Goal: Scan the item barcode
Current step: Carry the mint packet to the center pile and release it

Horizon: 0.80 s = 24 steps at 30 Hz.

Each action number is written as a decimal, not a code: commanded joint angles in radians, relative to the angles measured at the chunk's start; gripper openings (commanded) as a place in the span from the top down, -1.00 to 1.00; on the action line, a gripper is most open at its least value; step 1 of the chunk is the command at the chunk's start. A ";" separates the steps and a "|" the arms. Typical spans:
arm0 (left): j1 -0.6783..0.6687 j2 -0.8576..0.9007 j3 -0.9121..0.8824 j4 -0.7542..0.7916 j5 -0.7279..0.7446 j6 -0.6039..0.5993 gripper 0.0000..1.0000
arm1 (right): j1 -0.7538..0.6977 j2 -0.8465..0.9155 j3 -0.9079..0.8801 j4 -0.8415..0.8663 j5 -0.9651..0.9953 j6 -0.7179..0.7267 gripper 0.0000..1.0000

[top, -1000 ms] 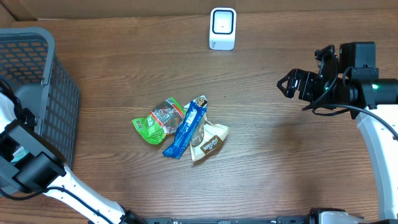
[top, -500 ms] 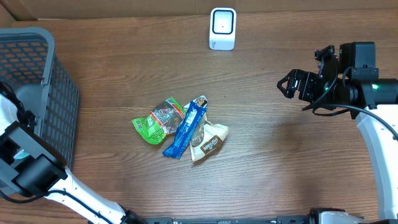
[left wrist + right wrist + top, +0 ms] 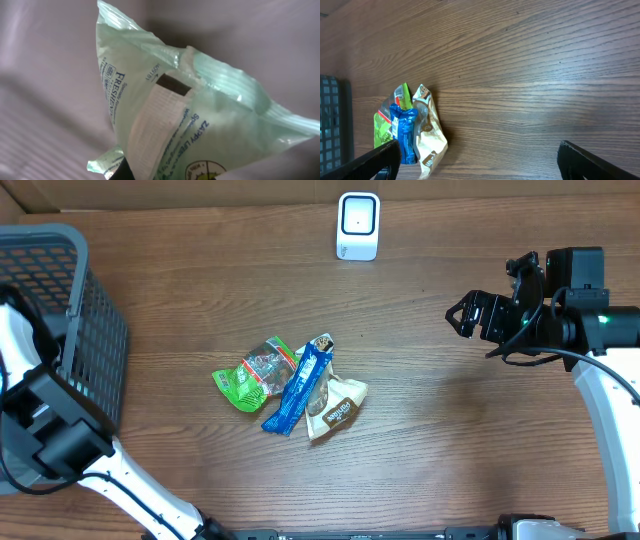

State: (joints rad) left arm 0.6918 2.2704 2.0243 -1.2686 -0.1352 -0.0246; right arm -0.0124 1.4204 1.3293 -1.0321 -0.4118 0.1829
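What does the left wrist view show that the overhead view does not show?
Only the left wrist view: a pale green packet with a white label, close to the camera, in the shut left tool. Only the overhead view: the white scanner, three snack packets heaped on the table, and the open right tool. Shared: perhaps the grey basket, only a blur behind the packet.

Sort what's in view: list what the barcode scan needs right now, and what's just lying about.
In the job:
pale green packet, already gripped
white scanner

Lying about, at least for now:
green snack bag
blue bar
tan packet
grey basket
right gripper, open and idle
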 commanded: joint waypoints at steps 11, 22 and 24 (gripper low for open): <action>-0.006 -0.142 0.740 -0.320 0.378 -0.035 0.92 | -0.003 -0.002 0.019 0.033 -0.002 0.000 -1.00; -0.178 -0.388 0.803 -0.421 0.521 0.003 0.92 | -0.005 -0.027 0.034 0.047 -0.001 0.000 -0.78; -0.266 -0.402 0.793 -0.421 0.520 0.003 0.92 | -0.005 -0.040 0.045 0.045 -0.001 0.000 -0.80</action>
State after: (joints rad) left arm 0.5175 1.8797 2.8353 -1.6878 0.3359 -0.0448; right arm -0.0128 1.4185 1.3296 -0.9936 -0.4114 0.1837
